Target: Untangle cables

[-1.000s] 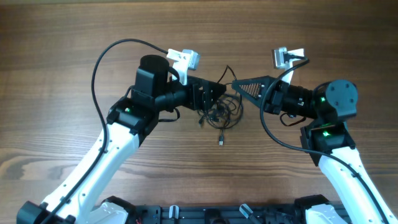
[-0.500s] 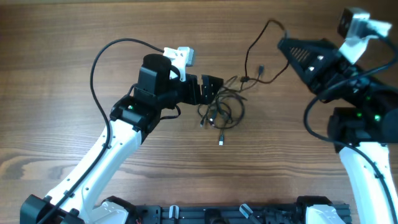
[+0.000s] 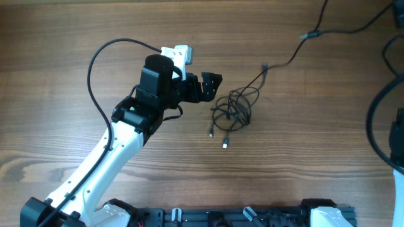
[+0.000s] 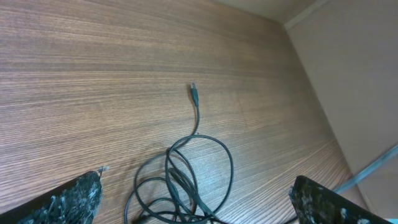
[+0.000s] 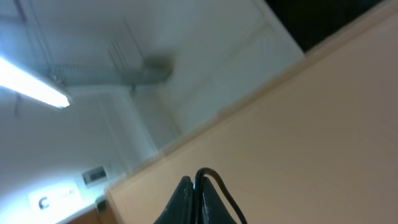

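A small coil of thin black cables (image 3: 232, 110) lies on the wooden table, with two plug ends (image 3: 225, 145) trailing toward the front. One strand (image 3: 285, 62) runs from the coil up and right, out of the overhead view at the top right. My left gripper (image 3: 208, 85) is open just left of the coil; in the left wrist view the coil (image 4: 186, 180) lies between its open fingers (image 4: 193, 199), with a plug end (image 4: 194, 92) beyond. My right gripper (image 5: 198, 193) is out of the overhead view, raised, and shut on a black cable (image 5: 217, 185).
The table (image 3: 63, 50) is bare wood. The right arm's thick black wire (image 3: 377, 120) loops along the right edge. A rail with fittings (image 3: 214, 217) runs along the front edge. The right wrist view shows a wall and ceiling lights.
My right gripper has lifted up and to the right out of the overhead view, pulling one strand out of the coil. The coil has shifted right. My left gripper has opened slightly more and stayed nearly in place.
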